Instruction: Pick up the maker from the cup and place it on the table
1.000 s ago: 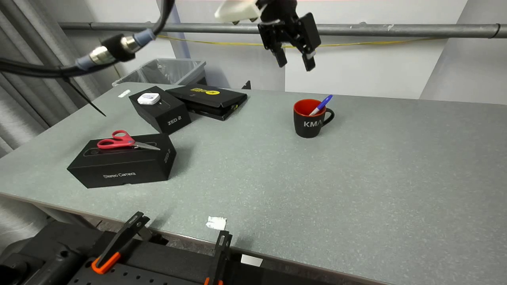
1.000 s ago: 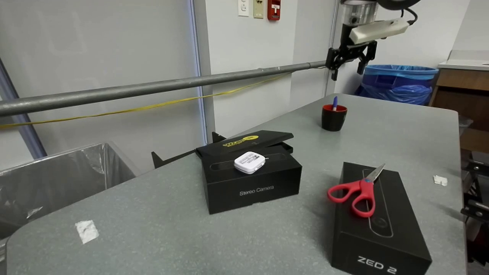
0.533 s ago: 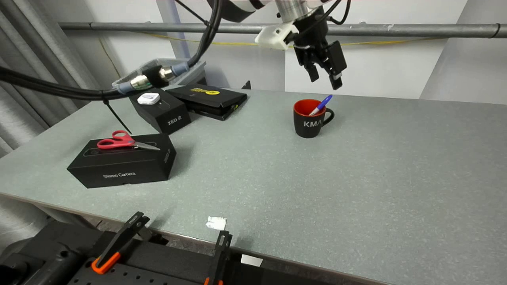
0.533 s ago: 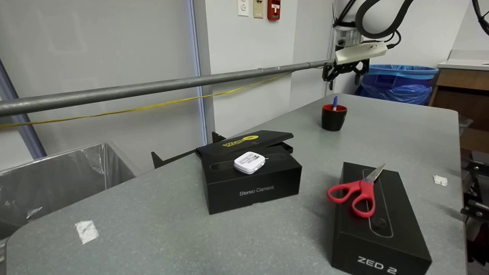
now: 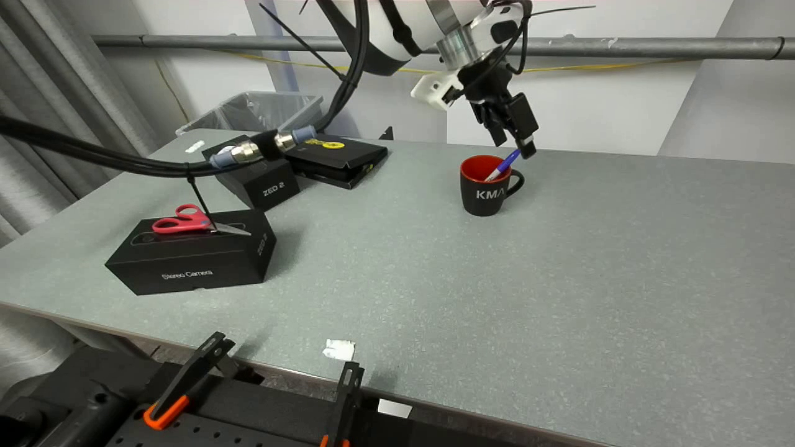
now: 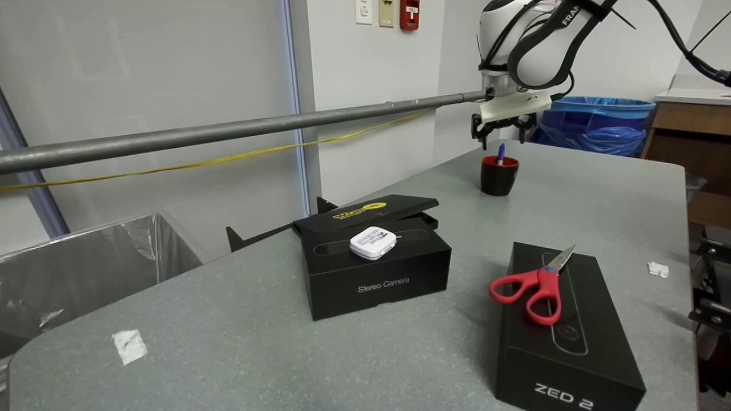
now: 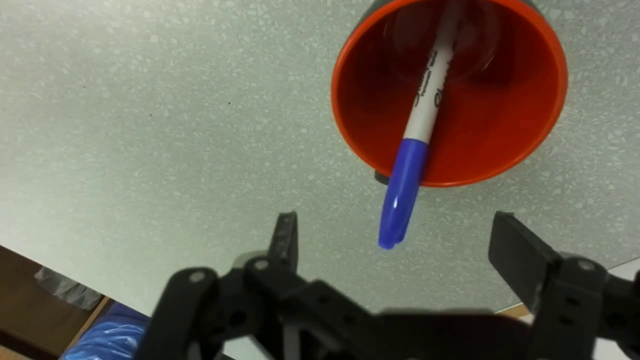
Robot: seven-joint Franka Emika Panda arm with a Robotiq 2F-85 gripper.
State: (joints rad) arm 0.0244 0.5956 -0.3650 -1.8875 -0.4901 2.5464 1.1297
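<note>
claw (image 7: 394, 220) near marker (image 7: 406, 167) in cup (image 5: 479, 202)

In the wrist view the top edge slices off part of a red-lined black mug (image 7: 492, 150), the sunk end of its blue-capped permanent marker (image 7: 422, 120) blurs, and the bottom edge crops the out-of-focus gripper (image 7: 395, 230). In an exterior view the print on a flat white case (image 6: 373, 243) is too small to read and the mug hides its own handle. In an exterior view a black cable (image 5: 124, 160) hides most of that case and part of the ZED 2 box (image 5: 259, 181) beneath, while its zip tie (image 5: 199, 197) covers part of the red-handled scissors (image 5: 192, 224)
</note>
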